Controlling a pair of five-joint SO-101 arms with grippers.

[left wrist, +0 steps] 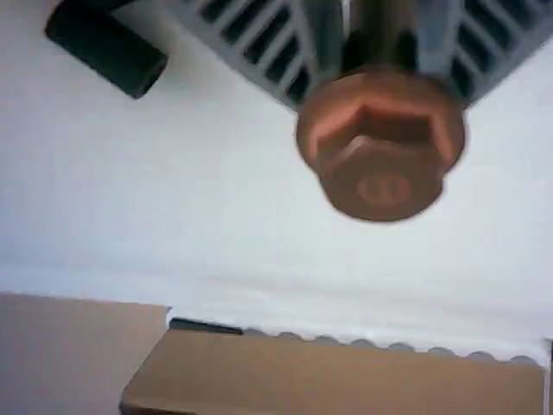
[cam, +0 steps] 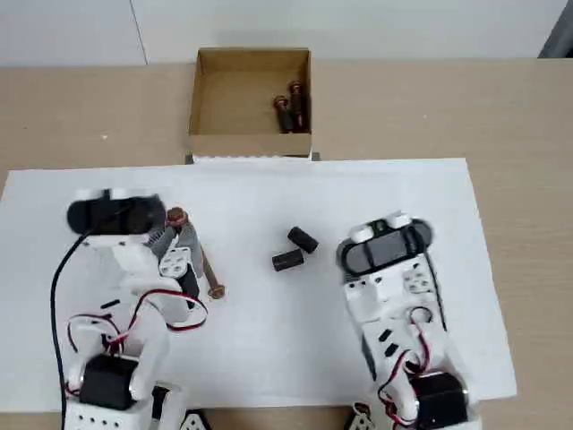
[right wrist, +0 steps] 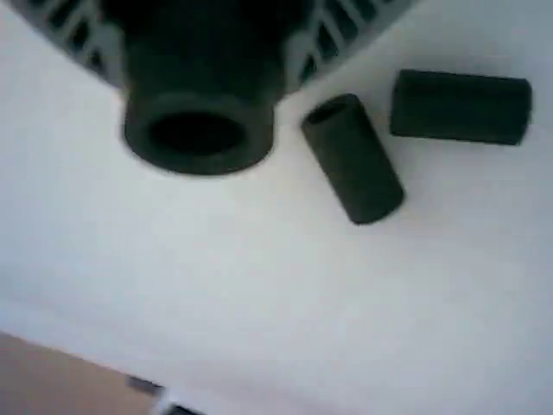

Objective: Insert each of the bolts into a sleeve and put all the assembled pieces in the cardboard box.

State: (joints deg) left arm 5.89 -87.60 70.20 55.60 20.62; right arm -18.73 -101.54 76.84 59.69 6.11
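Bolt (left wrist: 380, 143) clamped in the left gripper (left wrist: 380, 30) and sleeve (right wrist: 199, 130) clamped bore-outward in the right gripper (right wrist: 203, 35), seemingly readied for joining, with two loose sleeves (cam: 303, 239) (cam: 287, 260) lying between the arms.

Soft, even light falls from overhead, and the white paper sheet (cam: 295, 340) looks bright with no hard glare. The copper hex-headed bolt (left wrist: 380, 143), clamped between the left gripper (left wrist: 380, 35) fingers (left wrist: 251, 43), shows a pale sheen on its head. The black cylindrical sleeve (right wrist: 199, 130) between the right gripper (right wrist: 203, 52) fingers casts only a faint, soft-edged shadow
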